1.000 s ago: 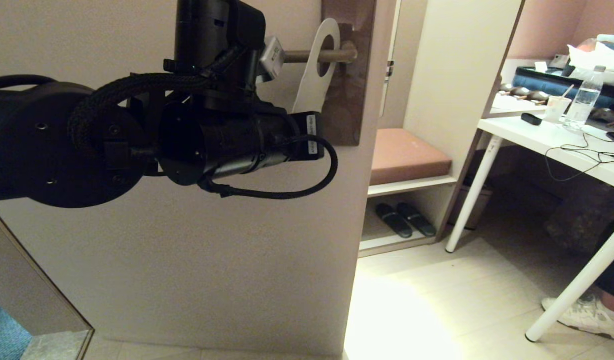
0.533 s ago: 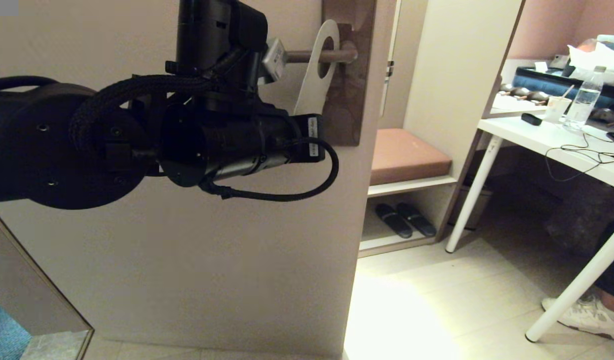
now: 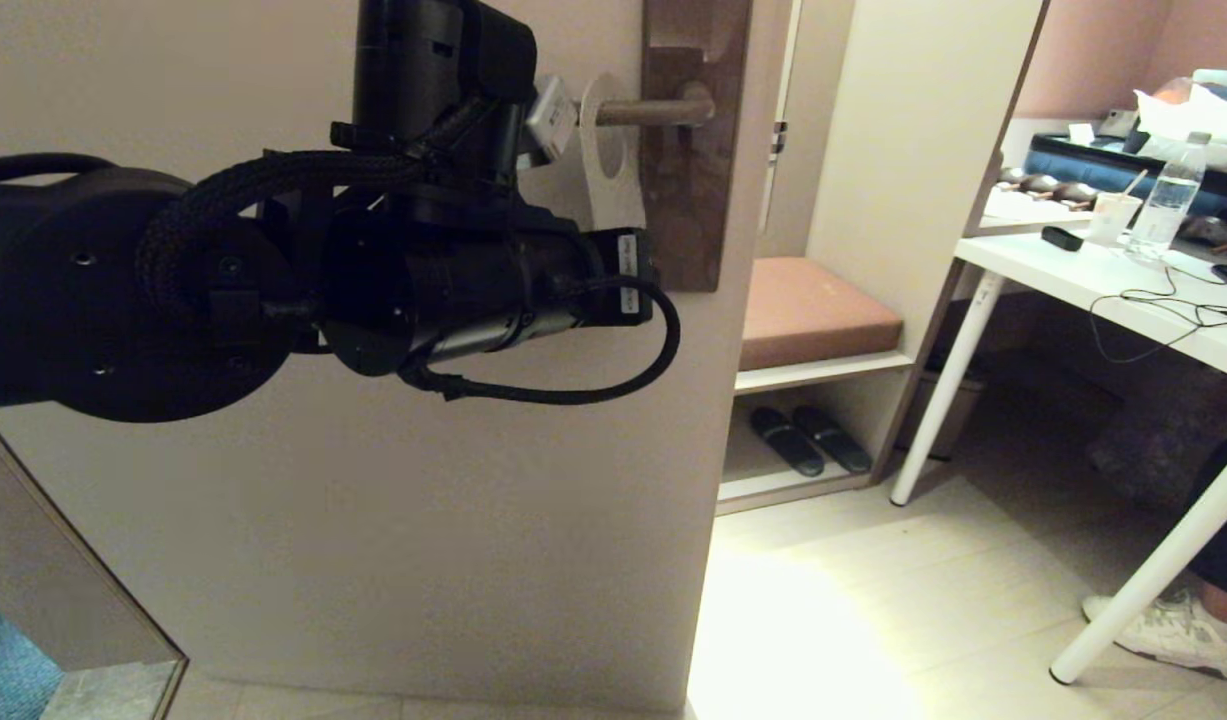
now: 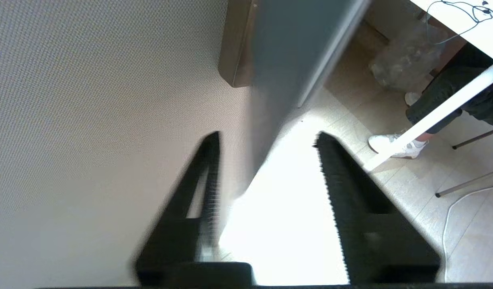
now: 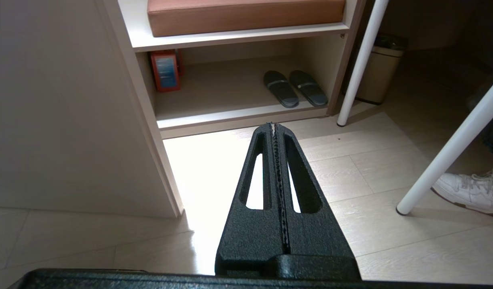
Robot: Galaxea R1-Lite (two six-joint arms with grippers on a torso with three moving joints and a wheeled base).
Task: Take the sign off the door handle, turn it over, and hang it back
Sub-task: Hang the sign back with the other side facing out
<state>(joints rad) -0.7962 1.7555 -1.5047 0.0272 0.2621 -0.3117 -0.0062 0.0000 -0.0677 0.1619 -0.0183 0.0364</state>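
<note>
**Sign slid out along the lever, left jaws spread**

Near the top centre of the head view, the pale sign [image 3: 605,165] hangs by its round hole on the door handle [image 3: 653,108], close to the lever's free end and just right of the left arm's [image 3: 273,270] wrist housing, apart from the dark backplate [image 3: 691,190]. That arm fills the upper left of the frame, and its bulk hides the fingers from the head camera.

Only the left wrist view shows them: the left gripper [image 4: 268,168] is spread wide, its two dark fingers [image 4: 342,192] standing apart with a slate-blue flat face [image 4: 288,52] running between them toward the top of the frame. Whether either finger touches that face cannot be told.

Only the right wrist view shows the right gripper [image 5: 275,132], clenched with nothing in it, pointing nearly level over the floor before a shelf with black slippers [image 5: 294,87].

Against the frame half a second ago, the sign has moved left along the lever, away from the backplate, and hangs more upright; the left arm has barely shifted.
</note>
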